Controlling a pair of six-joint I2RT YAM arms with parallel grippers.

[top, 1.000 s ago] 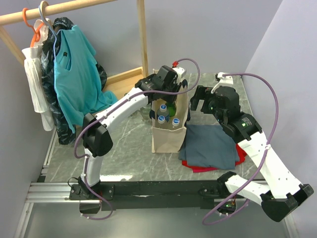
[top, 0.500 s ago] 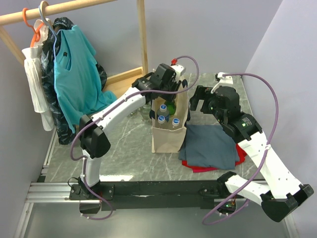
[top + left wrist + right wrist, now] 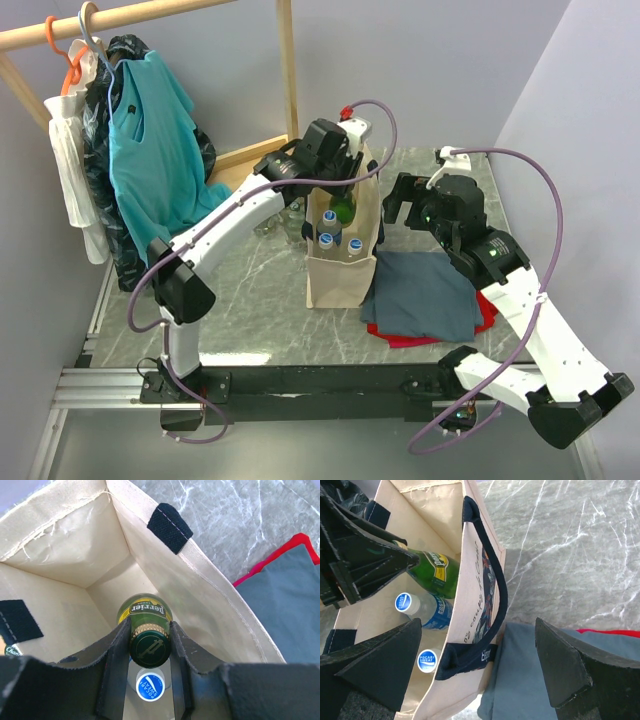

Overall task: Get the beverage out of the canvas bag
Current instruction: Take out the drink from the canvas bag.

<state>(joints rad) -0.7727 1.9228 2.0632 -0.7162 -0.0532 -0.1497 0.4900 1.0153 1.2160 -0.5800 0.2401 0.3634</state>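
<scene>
- We are looking at the beverage, a green Perrier bottle (image 3: 145, 611). It is leaning a little at the far end of the canvas bag (image 3: 335, 285), with its body down between the walls.
- The left gripper (image 3: 150, 640) is clamping the bottle at the neck and cap, with 1 finger pressing on each side.
- We are judging this to be the lifting step: the grip is made, but the bottle is not yet out of the bag.
- The next move is calling for a pull up along the bottle's own lean until its base is passing the rim. Only then should it go sideways.
- 3 Pocari Sweat bottles (image 3: 325, 239) are standing just beside the green bottle toward the near end. We are expecting the base could nudge them if the lift is slanting that way.
- The bag walls are lying close on both sides, and a navy handle (image 3: 495, 580) is hanging along the right wall. The soft canvas may be rising with the bottle.
- The right gripper (image 3: 479, 625) is hovering with its fingers wide apart, holding nothing. It is just beside the bag's right wall, over the grey-blue cloth (image 3: 425, 295) and the red cloth (image 3: 400, 338) under it. We are judging it well placed for steadying the bag.
- We are finding free room straight above the bag. The wooden rack (image 3: 290, 70) and the hanging clothes (image 3: 150, 150) are standing well apart, at the far left.
</scene>
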